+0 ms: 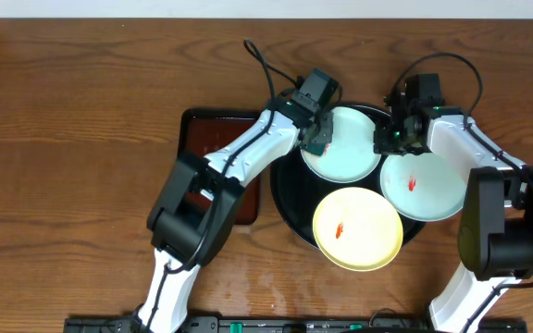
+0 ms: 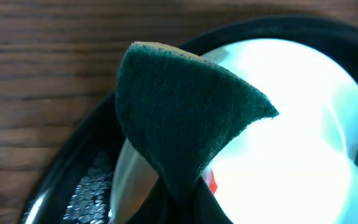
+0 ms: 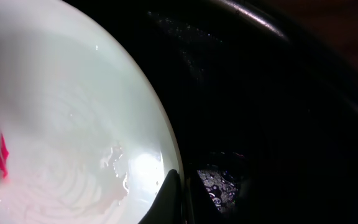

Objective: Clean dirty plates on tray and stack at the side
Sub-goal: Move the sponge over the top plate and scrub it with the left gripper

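The left gripper pinched a coarse green sponge over a glossy mint plate. On the right gripper, the jaws were shut.

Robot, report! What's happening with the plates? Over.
Left gripper shut on green scouring pad over pale mint plate. Right gripper at same mint plate's rim, grip unclear. Three plates on round black tray.

A round black tray is set right of the table's centre. Three plates are laid on it: rear mint plate, red-smeared right mint plate, red-smeared yellow plate frontmost.
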{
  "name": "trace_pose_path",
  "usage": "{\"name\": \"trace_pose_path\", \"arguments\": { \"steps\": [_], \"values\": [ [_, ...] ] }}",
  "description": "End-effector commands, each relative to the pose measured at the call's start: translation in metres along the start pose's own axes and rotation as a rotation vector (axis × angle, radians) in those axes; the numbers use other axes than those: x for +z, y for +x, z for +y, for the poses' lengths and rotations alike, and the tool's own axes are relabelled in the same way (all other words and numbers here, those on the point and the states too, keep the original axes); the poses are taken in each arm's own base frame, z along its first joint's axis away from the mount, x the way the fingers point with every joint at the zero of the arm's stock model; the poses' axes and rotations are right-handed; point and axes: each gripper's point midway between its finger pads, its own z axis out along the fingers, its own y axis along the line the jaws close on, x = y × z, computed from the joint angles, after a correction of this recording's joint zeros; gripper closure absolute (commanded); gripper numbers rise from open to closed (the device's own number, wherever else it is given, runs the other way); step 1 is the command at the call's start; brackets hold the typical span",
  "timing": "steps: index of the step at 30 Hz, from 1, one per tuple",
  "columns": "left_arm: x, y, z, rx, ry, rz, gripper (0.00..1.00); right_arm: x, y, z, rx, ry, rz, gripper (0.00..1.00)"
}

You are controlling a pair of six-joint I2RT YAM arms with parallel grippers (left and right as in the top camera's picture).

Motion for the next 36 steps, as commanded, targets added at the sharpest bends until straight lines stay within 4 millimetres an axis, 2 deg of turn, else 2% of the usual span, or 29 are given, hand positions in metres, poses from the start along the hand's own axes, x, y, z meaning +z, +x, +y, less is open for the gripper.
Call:
{"name": "trace_pose_path", "arguments": {
  "steps": [1,14,17,24,29,32,36],
  "values": [
    [0.016,0.01,0.002,0.033,-0.032,0.02,0.92,0.0,0.002,0.004,-0.017,-0.015,0.002,0.99],
    [0.056,0.04,0.009,0.049,-0.062,0.093,0.92,0.0,0.002,0.004,-0.013,-0.015,0.002,0.99],
    [0.061,0.044,0.005,0.05,-0.037,0.111,0.92,0.0,0.002,0.004,-0.013,-0.015,0.002,0.99],
    [0.055,0.053,-0.042,0.046,0.222,0.182,0.93,0.0,0.001,0.005,-0.014,-0.015,0.0,0.99],
    [0.046,0.062,-0.066,0.046,0.37,0.245,0.93,0.0,0.001,0.005,-0.014,-0.015,0.0,0.99],
    [0.036,0.064,-0.081,0.044,0.482,0.284,0.92,0.0,0.001,0.005,-0.014,-0.015,-0.001,0.99],
    [0.012,0.056,-0.103,0.033,0.651,0.307,0.92,0.0,0.001,0.005,-0.014,-0.015,-0.001,0.99]
  ]
}}
